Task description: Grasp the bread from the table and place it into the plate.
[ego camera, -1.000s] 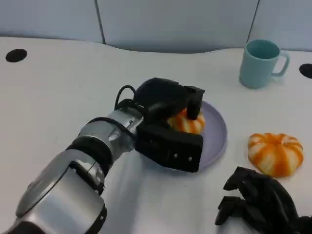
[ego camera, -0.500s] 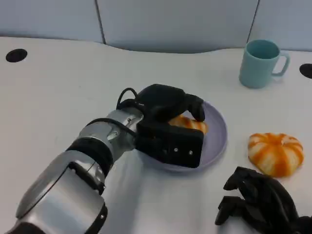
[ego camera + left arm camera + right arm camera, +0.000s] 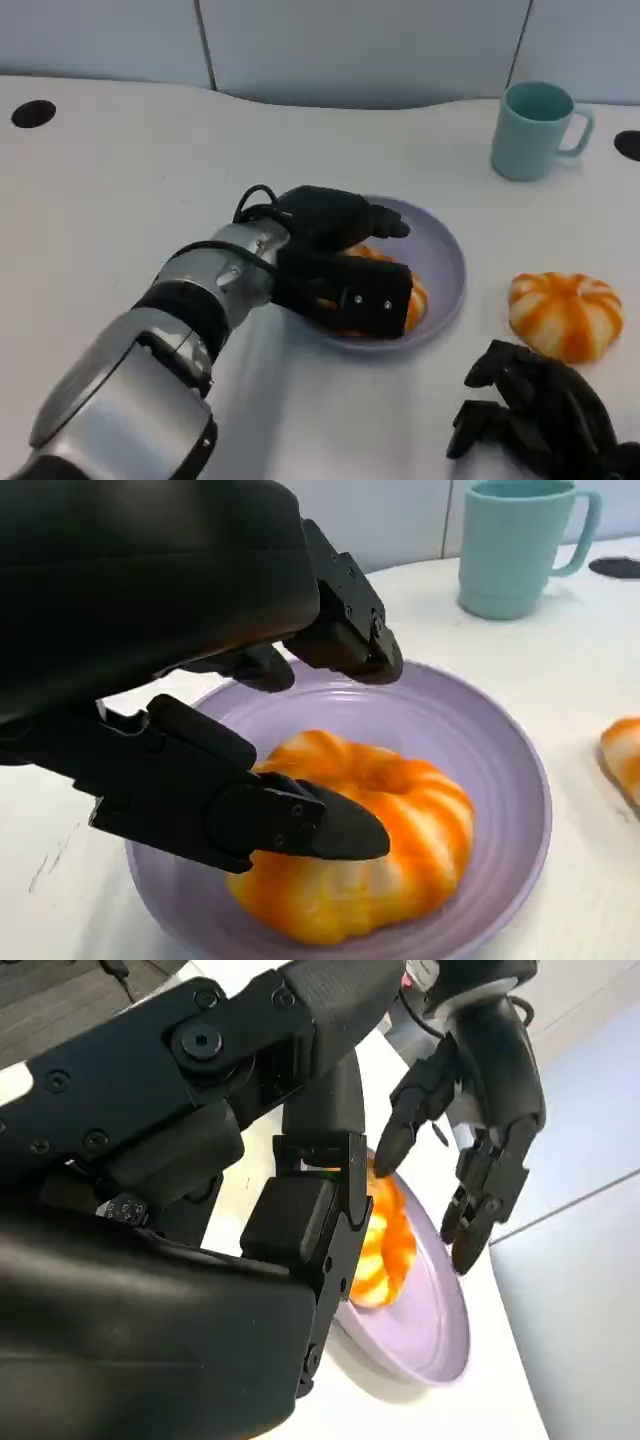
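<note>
An orange-and-white striped bread (image 3: 414,298) lies in the lilac plate (image 3: 446,258) at mid table. My left hand (image 3: 335,255) hovers over the plate's near left side and partly covers the bread. In the left wrist view the bread (image 3: 400,830) rests flat on the plate (image 3: 505,770); the thumb lies low beside it and the other fingers are lifted clear above it, so nothing is gripped. From the right wrist view, the left hand (image 3: 480,1090) hangs with its fingers spread over the bread (image 3: 385,1235). My right hand (image 3: 535,415) rests at the near right, holding nothing.
A second striped bread (image 3: 565,315) lies on the table right of the plate, just beyond my right hand. A teal mug (image 3: 532,130) stands at the far right. Two dark round holes mark the table's far corners.
The left hand lowered the bread from above the plate down into it, then let its fingers off and drew slightly back. The right hand stayed put.
</note>
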You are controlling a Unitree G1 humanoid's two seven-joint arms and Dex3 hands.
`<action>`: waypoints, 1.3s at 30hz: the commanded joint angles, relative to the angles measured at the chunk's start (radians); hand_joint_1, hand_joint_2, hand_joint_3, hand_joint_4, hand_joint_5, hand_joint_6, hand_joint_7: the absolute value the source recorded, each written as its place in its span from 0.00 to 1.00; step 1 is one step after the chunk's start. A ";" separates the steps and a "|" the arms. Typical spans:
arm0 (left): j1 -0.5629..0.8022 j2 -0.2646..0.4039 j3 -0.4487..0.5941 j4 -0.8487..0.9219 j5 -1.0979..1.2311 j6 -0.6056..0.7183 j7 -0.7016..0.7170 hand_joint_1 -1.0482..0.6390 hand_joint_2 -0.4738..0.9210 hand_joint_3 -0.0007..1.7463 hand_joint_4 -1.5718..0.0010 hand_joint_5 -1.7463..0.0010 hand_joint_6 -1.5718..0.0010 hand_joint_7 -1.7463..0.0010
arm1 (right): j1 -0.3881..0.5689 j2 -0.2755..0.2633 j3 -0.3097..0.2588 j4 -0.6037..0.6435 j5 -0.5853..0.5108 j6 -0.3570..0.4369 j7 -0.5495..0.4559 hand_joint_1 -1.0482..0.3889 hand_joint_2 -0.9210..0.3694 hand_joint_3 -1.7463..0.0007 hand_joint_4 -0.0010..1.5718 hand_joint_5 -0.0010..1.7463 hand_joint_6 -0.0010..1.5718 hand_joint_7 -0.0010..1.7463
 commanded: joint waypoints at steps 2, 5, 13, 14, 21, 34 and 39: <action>0.024 0.036 0.082 -0.012 -0.093 -0.053 -0.059 0.15 1.00 0.17 0.93 0.88 0.83 1.00 | -0.018 -0.017 -0.015 0.030 0.003 -0.023 0.010 0.12 0.13 1.00 0.91 0.47 0.81 0.45; 0.037 0.049 0.137 -0.016 -0.154 -0.090 -0.112 0.12 1.00 0.18 0.95 0.88 0.85 1.00 | -0.022 -0.019 -0.018 0.031 0.008 -0.016 0.010 0.13 0.12 1.00 0.92 0.46 0.82 0.44; 0.101 0.082 0.308 -0.052 -0.352 -0.166 -0.278 0.16 1.00 0.18 0.92 0.84 0.84 0.99 | -0.028 -0.020 -0.021 0.048 0.013 -0.025 0.023 0.14 0.12 1.00 0.92 0.45 0.82 0.43; 0.110 0.086 0.325 -0.057 -0.371 -0.165 -0.295 0.16 1.00 0.18 0.91 0.83 0.83 0.99 | -0.028 -0.021 -0.021 0.048 0.014 -0.024 0.025 0.14 0.12 1.00 0.92 0.45 0.82 0.43; 0.205 0.079 0.492 -0.115 -0.580 -0.158 -0.449 0.26 1.00 0.14 0.91 0.62 0.75 0.97 | -0.030 -0.027 -0.022 0.047 0.010 -0.024 0.026 0.14 0.11 0.99 0.92 0.46 0.81 0.45; 0.495 0.064 0.689 -0.403 -0.905 -0.096 -0.618 0.31 1.00 0.10 0.70 0.60 0.59 0.95 | -0.044 -0.037 -0.030 0.069 0.001 -0.031 0.034 0.14 0.11 1.00 0.92 0.46 0.80 0.46; 0.640 0.044 0.718 -0.628 -1.022 0.064 -0.633 0.37 1.00 0.12 0.63 0.57 0.53 0.94 | -0.051 -0.037 -0.031 0.075 -0.003 -0.032 0.030 0.13 0.12 1.00 0.91 0.46 0.81 0.45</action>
